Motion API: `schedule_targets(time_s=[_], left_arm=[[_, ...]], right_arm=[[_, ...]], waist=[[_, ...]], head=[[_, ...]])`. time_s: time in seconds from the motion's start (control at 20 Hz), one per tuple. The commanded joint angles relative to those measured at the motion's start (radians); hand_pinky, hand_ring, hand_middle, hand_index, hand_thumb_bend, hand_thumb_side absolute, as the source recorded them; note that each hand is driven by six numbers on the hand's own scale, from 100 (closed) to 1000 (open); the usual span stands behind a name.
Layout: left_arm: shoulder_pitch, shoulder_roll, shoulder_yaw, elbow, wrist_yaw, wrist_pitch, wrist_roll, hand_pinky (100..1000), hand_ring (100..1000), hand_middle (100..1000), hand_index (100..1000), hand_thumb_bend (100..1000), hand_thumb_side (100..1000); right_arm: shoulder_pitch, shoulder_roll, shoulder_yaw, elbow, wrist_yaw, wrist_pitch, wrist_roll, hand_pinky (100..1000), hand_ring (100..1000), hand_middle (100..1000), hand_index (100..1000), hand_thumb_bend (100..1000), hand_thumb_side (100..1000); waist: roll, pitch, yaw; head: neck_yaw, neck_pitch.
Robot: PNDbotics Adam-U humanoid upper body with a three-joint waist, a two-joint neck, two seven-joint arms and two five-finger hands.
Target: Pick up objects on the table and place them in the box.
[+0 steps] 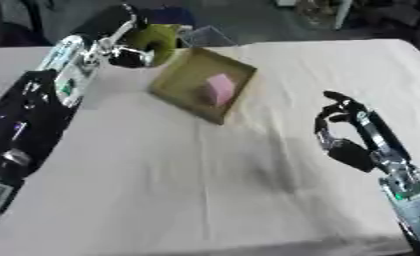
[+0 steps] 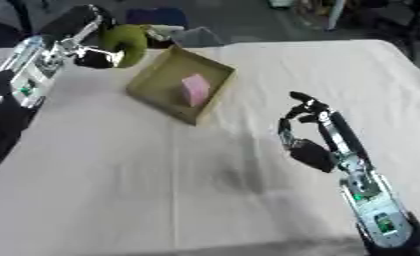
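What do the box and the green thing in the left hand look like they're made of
The box looks like matte brown cardboard: thin flat walls, dull tan colour. The green thing held by the left hand looks matte and rounded, possibly soft plush or foam; that can't be told.

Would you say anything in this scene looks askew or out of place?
Only slightly: the box sits turned at an angle on the table, with a pink block inside. The left hand holds a green object beside it.
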Motion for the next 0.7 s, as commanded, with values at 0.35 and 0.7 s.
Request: schedule_targets(time_s=[0.35,0.7], left_arm=[[-0.078,-0.138,0.081,0.262,-0.178,0.083,0.207,658,591,602,748,168,327],[-0.052,-0.1,0.079,0.163,-0.058,0.072,0.278,762,709,768,894,705,821]], right_arm=[[-0.016,0.005,0.003,-0.018,-0.004,-0.004,0.009,762,828,618,937,100,475],[-0.013,-0.001,-0.001,-0.018,-0.004,-0.002,0.006,761,828,619,937,100,474]], waist=[[-0.003,-0.01,-0.018],[-0.001,-0.01,-0.005]], head=[[0.02,0.005],[0.007,0.005]])
